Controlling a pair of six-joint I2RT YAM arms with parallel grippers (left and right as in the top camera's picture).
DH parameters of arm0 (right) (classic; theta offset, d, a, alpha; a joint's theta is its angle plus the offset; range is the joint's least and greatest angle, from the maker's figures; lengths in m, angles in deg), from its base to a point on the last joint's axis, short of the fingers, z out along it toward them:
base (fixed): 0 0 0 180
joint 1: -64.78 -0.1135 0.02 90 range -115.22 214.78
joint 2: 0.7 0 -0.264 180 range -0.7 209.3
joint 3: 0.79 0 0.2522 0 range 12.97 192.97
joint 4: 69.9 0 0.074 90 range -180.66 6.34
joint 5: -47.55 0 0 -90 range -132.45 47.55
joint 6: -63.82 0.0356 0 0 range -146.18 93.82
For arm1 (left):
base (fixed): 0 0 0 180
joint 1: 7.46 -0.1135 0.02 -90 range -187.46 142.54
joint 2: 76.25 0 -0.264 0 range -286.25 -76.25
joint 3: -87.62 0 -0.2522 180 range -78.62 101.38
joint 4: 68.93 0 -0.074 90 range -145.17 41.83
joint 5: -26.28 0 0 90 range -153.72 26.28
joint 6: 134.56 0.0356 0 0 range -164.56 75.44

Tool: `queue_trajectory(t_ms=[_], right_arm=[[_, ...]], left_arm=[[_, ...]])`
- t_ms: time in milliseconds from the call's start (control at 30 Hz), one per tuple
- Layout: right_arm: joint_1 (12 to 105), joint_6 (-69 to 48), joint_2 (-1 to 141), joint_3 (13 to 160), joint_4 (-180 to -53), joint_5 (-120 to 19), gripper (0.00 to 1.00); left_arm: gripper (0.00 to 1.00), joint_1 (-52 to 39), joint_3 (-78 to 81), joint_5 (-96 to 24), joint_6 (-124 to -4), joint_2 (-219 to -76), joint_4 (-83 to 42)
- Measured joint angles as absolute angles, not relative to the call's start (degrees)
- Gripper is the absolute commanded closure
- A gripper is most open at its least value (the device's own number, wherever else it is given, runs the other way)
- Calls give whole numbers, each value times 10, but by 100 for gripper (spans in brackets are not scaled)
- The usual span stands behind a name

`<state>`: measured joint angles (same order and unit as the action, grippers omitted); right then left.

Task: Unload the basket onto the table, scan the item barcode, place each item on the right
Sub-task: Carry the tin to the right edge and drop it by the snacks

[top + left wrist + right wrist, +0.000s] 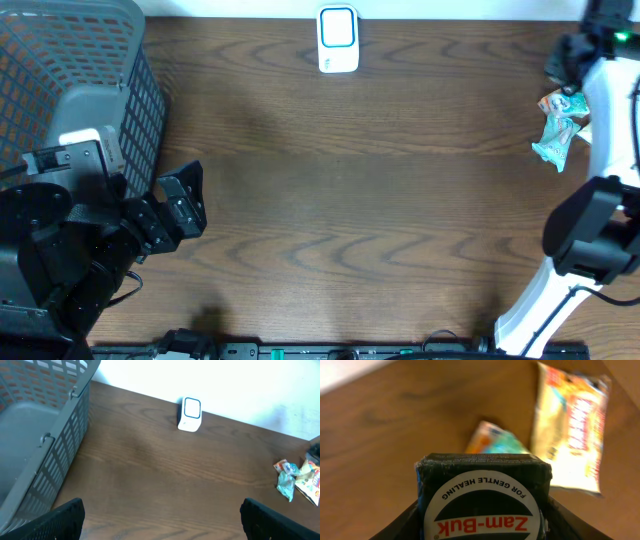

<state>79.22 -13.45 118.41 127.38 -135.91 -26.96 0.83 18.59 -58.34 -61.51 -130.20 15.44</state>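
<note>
Right pincer is clamped on the small black box with the round Zam-Buk label, a finger on each side and the label facing the wrist camera, up at the far right of the brown wooden desk. Just beyond the box lie a yellowish snack packet and a crumpled teal-and-orange packet. The white barcode scanner with the blue-rimmed window stands at the far edge, mid-desk, well apart from the box. On the near left, the left pincer hangs wide open, holding nothing, beside the grey plastic mesh basket.
</note>
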Motion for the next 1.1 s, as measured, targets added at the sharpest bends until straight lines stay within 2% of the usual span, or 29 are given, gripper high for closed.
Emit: queue_trajectory(t_ms=[33, 100, 167, 200, 267, 800, 1100], right_arm=[[803, -134, 1184, 1274, -1367, -269, 48], [826, -134, 1184, 1273, -1380, -269, 39], [844, -136, 1184, 1272, -1385, -270, 23], [853, -137, 1184, 1272, -1386, -272, 12], [867, -140, 1184, 1271, -1387, -277, 2], [863, -141, 1160, 1263, -1447, -404, 1], [781, -140, 945, 1260, -1458, -517, 1]], left_arm=[[2, 8, 186, -583, -615, -1302, 154], [2, 8, 186, -583, -615, -1302, 154], [2, 8, 186, -583, -615, -1302, 154], [2, 8, 186, -583, -615, -1302, 154], [2, 8, 186, -583, -615, -1302, 154], [2, 8, 186, -583, -615, -1302, 154], [3, 8, 186, -583, -615, -1302, 154]])
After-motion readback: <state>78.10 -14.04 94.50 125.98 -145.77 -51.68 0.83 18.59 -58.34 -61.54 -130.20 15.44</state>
